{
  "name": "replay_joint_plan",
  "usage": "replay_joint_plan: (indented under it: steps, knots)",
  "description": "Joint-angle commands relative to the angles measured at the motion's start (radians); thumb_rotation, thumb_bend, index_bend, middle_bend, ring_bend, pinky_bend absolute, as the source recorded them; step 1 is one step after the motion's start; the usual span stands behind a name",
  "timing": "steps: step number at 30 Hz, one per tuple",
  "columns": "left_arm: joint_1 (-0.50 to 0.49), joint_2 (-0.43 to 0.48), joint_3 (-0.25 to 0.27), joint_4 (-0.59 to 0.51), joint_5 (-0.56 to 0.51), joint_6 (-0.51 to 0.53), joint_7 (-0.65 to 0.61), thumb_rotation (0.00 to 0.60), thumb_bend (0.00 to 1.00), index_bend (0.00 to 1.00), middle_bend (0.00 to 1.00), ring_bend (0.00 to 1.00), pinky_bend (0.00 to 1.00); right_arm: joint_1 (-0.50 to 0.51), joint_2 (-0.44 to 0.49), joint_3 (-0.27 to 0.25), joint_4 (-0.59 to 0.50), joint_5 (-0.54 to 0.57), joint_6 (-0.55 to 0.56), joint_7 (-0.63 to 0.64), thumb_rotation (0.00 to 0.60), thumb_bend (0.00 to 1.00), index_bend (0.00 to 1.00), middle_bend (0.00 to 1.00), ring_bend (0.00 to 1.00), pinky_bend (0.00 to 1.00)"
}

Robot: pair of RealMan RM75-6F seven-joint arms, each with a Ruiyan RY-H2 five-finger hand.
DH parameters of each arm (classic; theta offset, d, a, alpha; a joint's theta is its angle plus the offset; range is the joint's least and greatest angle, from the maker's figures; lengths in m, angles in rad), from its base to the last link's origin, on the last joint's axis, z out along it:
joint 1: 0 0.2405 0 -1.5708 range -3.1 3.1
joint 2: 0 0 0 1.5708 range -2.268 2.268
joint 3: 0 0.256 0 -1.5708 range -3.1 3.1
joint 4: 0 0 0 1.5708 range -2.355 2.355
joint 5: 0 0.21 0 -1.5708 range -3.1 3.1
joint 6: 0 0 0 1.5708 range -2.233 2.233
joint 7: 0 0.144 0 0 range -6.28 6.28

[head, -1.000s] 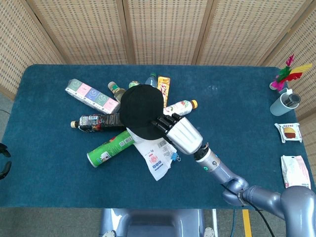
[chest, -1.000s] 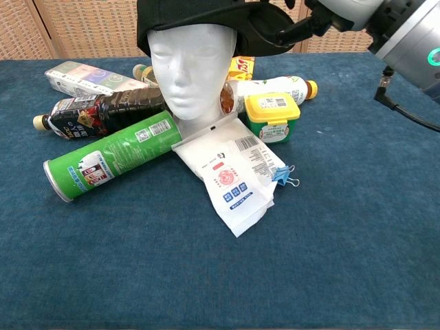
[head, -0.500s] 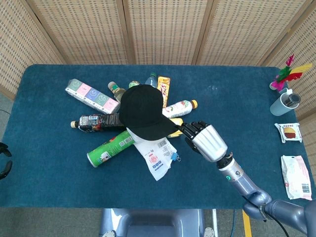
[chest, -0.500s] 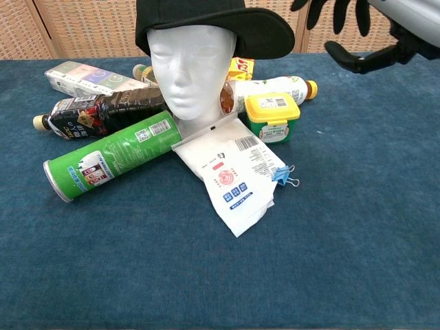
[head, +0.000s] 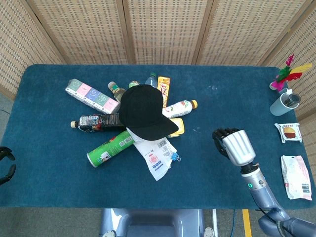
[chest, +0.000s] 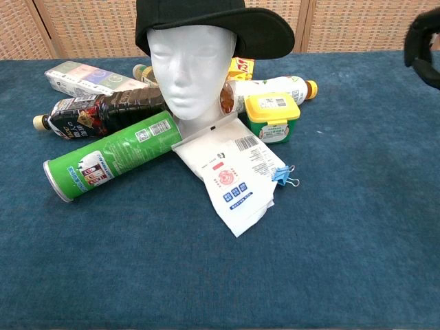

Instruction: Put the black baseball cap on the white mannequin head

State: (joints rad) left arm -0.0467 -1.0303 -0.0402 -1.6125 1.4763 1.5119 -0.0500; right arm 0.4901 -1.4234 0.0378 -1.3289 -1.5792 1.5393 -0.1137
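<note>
Black baseball cap [chest: 206,20] sits on the white mannequin head [chest: 192,65], brim pointing toward the bench's right edge in the chest view. Head stands upright in the left-centre of the bench [head: 237,89], ringed by clutter.

Right hand [head: 234,146] hovers over bare cloth right of centre, well apart from the cap. Fingers [head: 222,134] curled in, nothing in them; in the chest view only a dark sliver of it shows at the frame's right edge. Left hand [head: 5,165]: dark part visible at the bench's left edge, head view only; open and empty.

Around the mannequin base: green can [chest: 106,155] lying on its side toward the front-left, dark bottle [chest: 96,113] behind it, white pouch [chest: 234,172] flat in front with a blue binder clip [chest: 283,176] touching its right edge, yellow-lidded tub [chest: 273,115] just right of the head, white bottle [chest: 271,88] behind the tub.

Far right edge: grey cup [head: 285,102], two snack packets [head: 289,131] nearer the front-right corner.
</note>
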Motion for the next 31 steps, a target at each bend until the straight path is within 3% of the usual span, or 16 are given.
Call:
replay_joint_plan:
  steps: [1,9,18,31]
  knots:
    - [0.006,-0.006,0.005,0.0,-0.002,0.002,0.0,0.6,0.37,0.48,0.36,0.3,0.31,-0.041,0.046,-0.013,-0.04,0.04,-0.032,-0.008,0.6,0.53,0.67,0.7,0.8,0.85]
    - [0.03,-0.048,0.005,0.03,-0.001,0.041,-0.016,0.6,0.36,0.53,0.42,0.35,0.33,-0.126,0.134,-0.039,-0.115,0.126,-0.081,-0.024,0.6,0.53,0.71,0.76,0.86,0.88]
    - [0.04,-0.083,0.008,0.05,0.001,0.05,-0.01,0.6,0.36,0.53,0.43,0.37,0.35,-0.232,0.17,-0.028,-0.135,0.197,-0.034,-0.05,0.6,0.53,0.72,0.76,0.87,0.88]
    - [0.024,-0.078,0.018,0.024,0.02,0.015,0.022,0.6,0.37,0.53,0.43,0.37,0.35,-0.285,0.176,-0.017,-0.147,0.174,-0.029,-0.042,0.6,0.53,0.72,0.76,0.87,0.88]
